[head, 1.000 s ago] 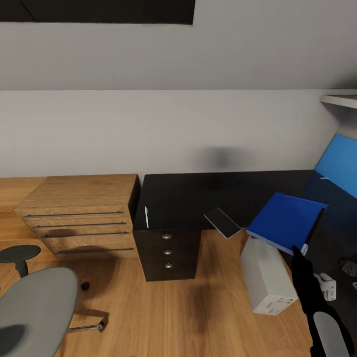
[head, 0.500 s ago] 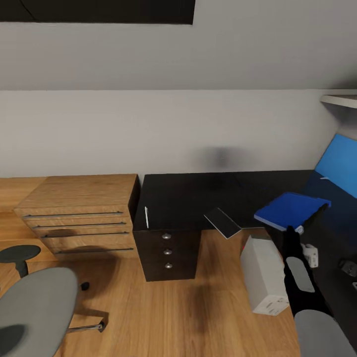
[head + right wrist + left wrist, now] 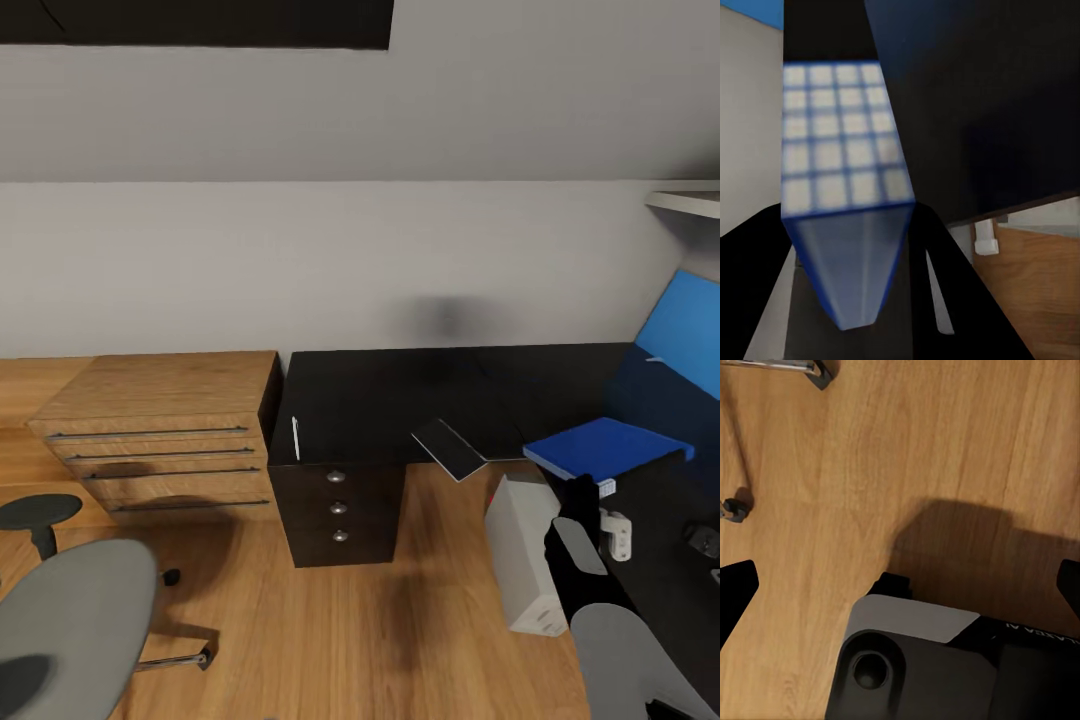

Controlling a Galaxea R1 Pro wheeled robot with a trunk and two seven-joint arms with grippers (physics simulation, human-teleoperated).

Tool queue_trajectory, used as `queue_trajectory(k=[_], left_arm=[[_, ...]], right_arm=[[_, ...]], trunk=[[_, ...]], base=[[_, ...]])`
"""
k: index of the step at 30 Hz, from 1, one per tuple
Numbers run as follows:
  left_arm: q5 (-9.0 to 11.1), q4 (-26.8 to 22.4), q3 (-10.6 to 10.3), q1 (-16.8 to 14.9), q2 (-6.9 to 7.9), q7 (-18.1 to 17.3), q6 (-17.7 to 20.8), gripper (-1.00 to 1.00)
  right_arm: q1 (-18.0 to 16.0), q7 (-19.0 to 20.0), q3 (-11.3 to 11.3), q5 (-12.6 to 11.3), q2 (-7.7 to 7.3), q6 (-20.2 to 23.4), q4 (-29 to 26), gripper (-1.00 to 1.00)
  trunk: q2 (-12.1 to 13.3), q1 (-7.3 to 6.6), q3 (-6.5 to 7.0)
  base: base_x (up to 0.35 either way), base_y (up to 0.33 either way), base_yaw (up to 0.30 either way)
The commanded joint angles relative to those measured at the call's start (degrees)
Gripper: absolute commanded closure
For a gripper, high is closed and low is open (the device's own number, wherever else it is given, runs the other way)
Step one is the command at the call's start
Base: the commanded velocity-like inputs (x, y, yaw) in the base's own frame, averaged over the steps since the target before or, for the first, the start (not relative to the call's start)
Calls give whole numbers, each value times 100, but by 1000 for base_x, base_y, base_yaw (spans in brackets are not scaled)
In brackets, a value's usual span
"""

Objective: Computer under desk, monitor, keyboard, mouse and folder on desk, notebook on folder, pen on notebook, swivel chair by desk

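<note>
My right gripper [image 3: 592, 488] is shut on the near edge of the blue folder [image 3: 607, 446], holding it almost flat just over the black desk [image 3: 400, 400]. In the right wrist view the folder [image 3: 844, 172] sits between my fingers, white gridded label showing. The grey notebook [image 3: 450, 448] overhangs the desk's front edge. The pale pen [image 3: 296, 437] lies on the desk's left end. The white computer [image 3: 522, 560] stands on the floor under the desk. The grey swivel chair [image 3: 70, 620] is at lower left. My left gripper [image 3: 900, 585] hangs open over the floor. Monitor and keyboard are out of view.
A light wooden drawer chest [image 3: 160, 420] stands left of the desk's black drawer unit [image 3: 338, 508]. The blue back panel [image 3: 685, 330] rises at the right under a white shelf [image 3: 685, 200]. A small dark lump [image 3: 703, 540] lies on the desk at the right edge. The chair's caster [image 3: 735, 506] is near my left gripper.
My right arm has carried the folder right and down, from steeply tilted above the computer to nearly flat over the desk. The notebook, pen and chair have not moved.
</note>
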Motion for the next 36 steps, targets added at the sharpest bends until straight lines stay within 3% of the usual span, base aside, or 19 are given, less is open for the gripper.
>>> queue_trajectory(k=[1,19,36], left_arm=[[64,0,-48,-5,0,26,-32,-100],[73,0,-58,-5,-39,20,-19,-100],[77,0,-58,-5,-74,23,-19,-100]], right_arm=[[-3,-20,7,-23,2,-17,-5,100],[3,-28,-1,1,-50,-41,28,100],[5,-29,-2,1,-49,-38,30,100]], trunk=[[-5,1,-6],[-5,1,-16],[-5,1,-46]], base=[[0,0,0],[94,-19,-25],[7,-3,-77]])
